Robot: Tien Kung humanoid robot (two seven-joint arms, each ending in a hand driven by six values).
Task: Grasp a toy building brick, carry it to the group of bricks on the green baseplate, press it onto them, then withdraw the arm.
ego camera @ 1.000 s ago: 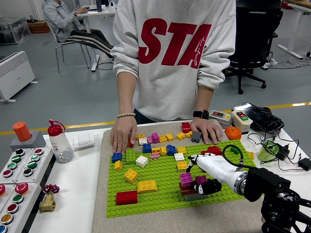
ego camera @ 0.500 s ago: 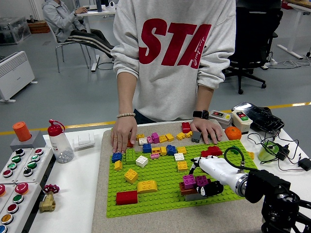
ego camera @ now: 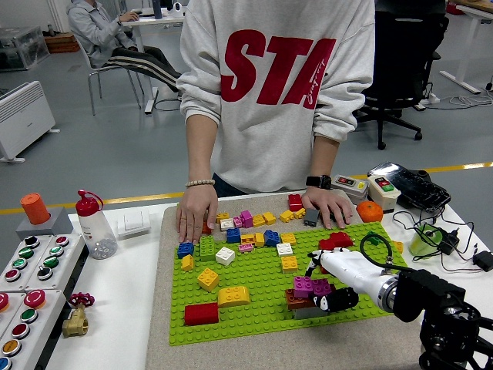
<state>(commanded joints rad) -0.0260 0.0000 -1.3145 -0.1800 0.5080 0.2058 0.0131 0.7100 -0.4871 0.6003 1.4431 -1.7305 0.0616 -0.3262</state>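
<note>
Magenta brick point(ego camera: 302, 286) flat, long axis left-right, under right hand point(ego camera: 330, 287).

High head cam, over table point(ego camera: 115, 308)

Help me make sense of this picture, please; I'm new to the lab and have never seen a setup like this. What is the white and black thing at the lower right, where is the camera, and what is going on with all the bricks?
The camera sits high on a humanoid robot and looks forward and down over its table. The white and black thing is the robot's right hand, reaching in from the right. It rests at a small stack of bricks, magenta on top, on the green baseplate. Whether the fingers actually grip the stack is hard to tell. The left hand is out of view. Loose bricks are scattered over the plate, such as a red brick and a yellow brick near the front. A person stands across the table with both hands flat on the plate's far edge. A button panel and a red-capped bottle stand at the left.
</note>
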